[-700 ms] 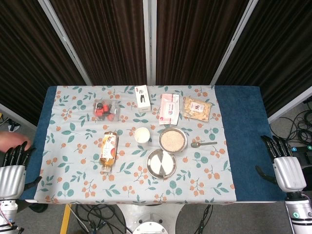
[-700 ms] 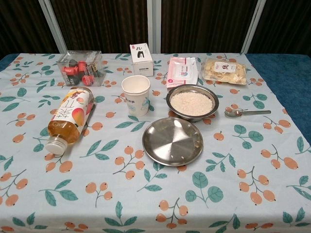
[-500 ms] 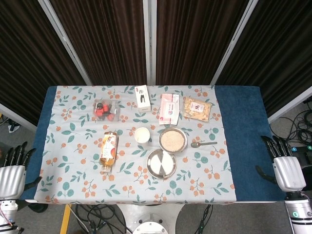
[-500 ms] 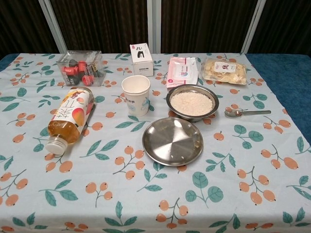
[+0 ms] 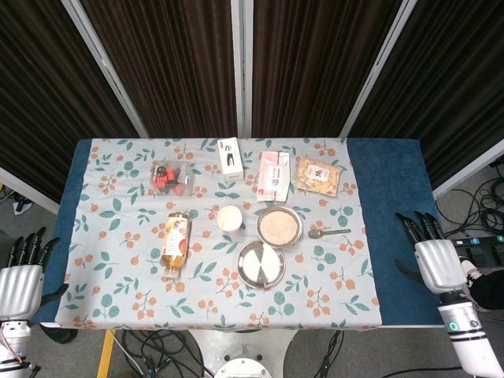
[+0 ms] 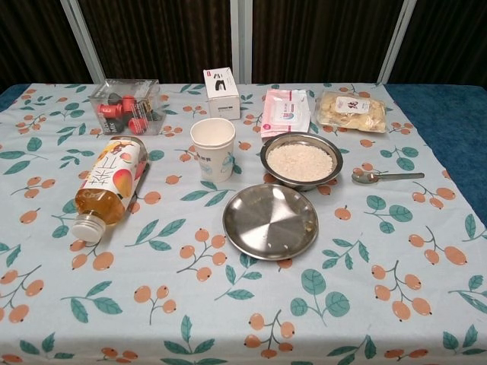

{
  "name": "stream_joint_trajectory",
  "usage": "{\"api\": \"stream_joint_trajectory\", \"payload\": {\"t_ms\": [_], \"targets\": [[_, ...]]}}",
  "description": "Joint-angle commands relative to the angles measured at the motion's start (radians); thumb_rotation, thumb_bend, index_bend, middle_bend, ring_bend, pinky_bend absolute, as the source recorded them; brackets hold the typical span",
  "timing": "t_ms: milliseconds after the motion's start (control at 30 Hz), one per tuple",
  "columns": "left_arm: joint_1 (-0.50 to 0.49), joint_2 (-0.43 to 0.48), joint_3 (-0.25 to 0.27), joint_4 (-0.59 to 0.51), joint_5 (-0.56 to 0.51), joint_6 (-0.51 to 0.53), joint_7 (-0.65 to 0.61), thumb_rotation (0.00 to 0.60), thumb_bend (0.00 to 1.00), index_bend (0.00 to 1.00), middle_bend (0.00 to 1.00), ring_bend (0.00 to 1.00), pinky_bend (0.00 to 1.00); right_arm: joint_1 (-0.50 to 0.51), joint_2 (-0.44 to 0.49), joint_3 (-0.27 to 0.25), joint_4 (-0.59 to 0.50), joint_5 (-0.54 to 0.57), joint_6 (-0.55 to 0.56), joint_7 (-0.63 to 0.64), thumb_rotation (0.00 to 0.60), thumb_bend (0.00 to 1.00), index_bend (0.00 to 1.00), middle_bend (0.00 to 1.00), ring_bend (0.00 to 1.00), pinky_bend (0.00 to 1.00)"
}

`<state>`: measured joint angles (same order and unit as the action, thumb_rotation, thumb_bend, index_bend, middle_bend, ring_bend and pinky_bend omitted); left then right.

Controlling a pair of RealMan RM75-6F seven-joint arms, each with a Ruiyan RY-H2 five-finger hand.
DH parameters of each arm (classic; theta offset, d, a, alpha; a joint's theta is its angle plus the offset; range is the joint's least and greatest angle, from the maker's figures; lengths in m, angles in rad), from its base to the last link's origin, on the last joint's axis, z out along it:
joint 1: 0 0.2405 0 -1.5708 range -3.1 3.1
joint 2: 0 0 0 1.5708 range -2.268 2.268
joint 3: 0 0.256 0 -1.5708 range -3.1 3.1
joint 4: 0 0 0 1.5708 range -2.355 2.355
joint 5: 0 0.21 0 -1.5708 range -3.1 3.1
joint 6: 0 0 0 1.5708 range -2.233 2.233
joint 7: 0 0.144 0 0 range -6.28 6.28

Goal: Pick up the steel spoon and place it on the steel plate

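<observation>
The steel spoon (image 5: 328, 232) (image 6: 386, 177) lies flat on the floral cloth, just right of the rice bowl, handle pointing right. The empty steel plate (image 5: 261, 264) (image 6: 270, 220) sits in front of the bowl near the table's middle. My right hand (image 5: 431, 256) hovers over the blue strip at the table's right edge, fingers spread and empty, well right of the spoon. My left hand (image 5: 20, 276) hangs off the table's left edge, fingers apart, holding nothing. Neither hand shows in the chest view.
A steel bowl of rice (image 5: 278, 226), a paper cup (image 5: 229, 218), a juice bottle lying on its side (image 5: 176, 242), a clear box of red items (image 5: 171, 177), a small white carton (image 5: 230, 157), a pink packet (image 5: 273, 176) and a snack bag (image 5: 318, 175) stand on the cloth.
My right hand has moved left and slightly down, in over the table's right edge. A blurred pinkish shape at the far left edge is gone. The left hand is unmoved.
</observation>
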<state>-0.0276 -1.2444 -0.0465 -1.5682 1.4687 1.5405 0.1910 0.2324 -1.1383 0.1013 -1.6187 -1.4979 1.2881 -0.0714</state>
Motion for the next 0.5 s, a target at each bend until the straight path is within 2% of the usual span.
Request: {"api": "stream_joint_trajectory", "payload": {"t_ms": [33, 200, 500], "targets": [[-0.002, 0.001, -0.001, -0.003, -0.004, -0.004, 0.002, 0.6, 0.06, 0.21, 0.12, 0.06, 0.03, 0.108, -0.061, 0.041, 0.047, 0.078, -0.151, -0.052, 0.6, 0.16, 0.07, 0.22, 0.0, 0.0], [0.002, -0.002, 0.002, 0.006, -0.007, -0.004, -0.007, 0.6, 0.06, 0.21, 0.12, 0.06, 0.03, 0.204, -0.186, 0.066, 0.169, 0.133, -0.255, -0.098, 0.6, 0.17, 0.19, 0.3, 0.02, 0.01], [0.006, 0.0, 0.005, 0.012, -0.008, -0.002, -0.023, 0.6, 0.06, 0.21, 0.12, 0.06, 0.03, 0.318, -0.351, 0.068, 0.358, 0.21, -0.399, -0.151, 0.6, 0.17, 0.35, 0.37, 0.06, 0.04]]}}
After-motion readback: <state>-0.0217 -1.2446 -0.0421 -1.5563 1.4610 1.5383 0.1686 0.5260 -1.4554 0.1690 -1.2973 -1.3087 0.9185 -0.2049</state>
